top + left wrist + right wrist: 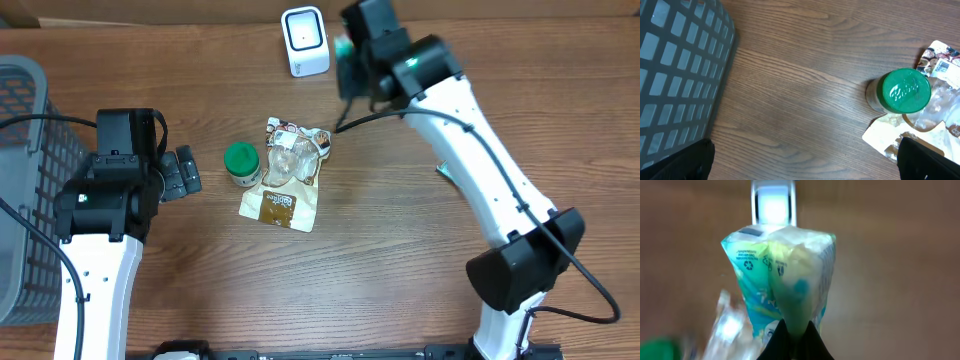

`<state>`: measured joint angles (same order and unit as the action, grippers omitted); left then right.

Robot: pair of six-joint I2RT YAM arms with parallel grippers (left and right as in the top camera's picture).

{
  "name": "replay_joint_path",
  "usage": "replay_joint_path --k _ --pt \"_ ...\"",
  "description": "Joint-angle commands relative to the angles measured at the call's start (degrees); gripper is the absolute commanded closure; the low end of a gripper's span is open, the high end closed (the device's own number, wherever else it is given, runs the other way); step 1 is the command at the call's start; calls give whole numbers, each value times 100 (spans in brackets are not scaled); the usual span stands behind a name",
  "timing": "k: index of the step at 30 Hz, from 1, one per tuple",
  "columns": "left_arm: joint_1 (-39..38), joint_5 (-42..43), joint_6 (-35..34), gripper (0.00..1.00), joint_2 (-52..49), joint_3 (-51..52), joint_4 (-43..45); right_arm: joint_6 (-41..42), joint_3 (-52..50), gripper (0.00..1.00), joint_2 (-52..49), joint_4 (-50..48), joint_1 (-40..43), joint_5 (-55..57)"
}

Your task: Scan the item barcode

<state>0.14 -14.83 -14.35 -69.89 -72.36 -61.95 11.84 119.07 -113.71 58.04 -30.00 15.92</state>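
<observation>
From overhead, the white barcode scanner (305, 40) is seen near the far edge of the desk (400, 260). The right end effector (352, 72) is held just to its right, and a sliver of the teal packet (343, 47) shows between the two. The left end effector (186, 172) is spread wide and is well apart from the scanner. It is beside the green-lidded jar (241, 163) and the snack pouch (285, 178) at mid-desk. A basket (20, 120) stands at the left edge.

In the left wrist view, only the jar, pouch and basket are shown beyond the parted, empty fingers (685, 162).

In the right wrist view, the packet is pinched at its lower end by fingers (795, 347) pressed together. Its long axis runs away from them towards the scanner window, which lies directly beyond. The right arm is plainly the nearer, and a short advance or turn is judged sufficient. Whether a barcode faces the window cannot be told. Bare desk is left towards the right edge for repositioning.
</observation>
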Motion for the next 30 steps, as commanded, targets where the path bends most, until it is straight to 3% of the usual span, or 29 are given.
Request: replay_joint_path --k 1,8,14,17,25,30 --pt "22 -59 109 0 -13 -11 9 -964 87 96 -168 -675 -210 1567" --pt "22 -59 109 0 -13 -11 7 -3093 87 96 -1064 -2924 -251 2337" --pt "22 -59 109 0 -13 -11 7 -5233 87 96 -1878 -4756 -210 2337" --pt "22 -59 107 0 -13 -11 7 -5792 87 96 -2293 -5484 -164 1978" --pt "22 -59 107 0 -13 -11 7 -7224 87 96 -3010 -6341 -166 1698" --pt "22 -59 107 0 -13 -11 9 -7281 87 96 -3123 -6297 -166 1740"
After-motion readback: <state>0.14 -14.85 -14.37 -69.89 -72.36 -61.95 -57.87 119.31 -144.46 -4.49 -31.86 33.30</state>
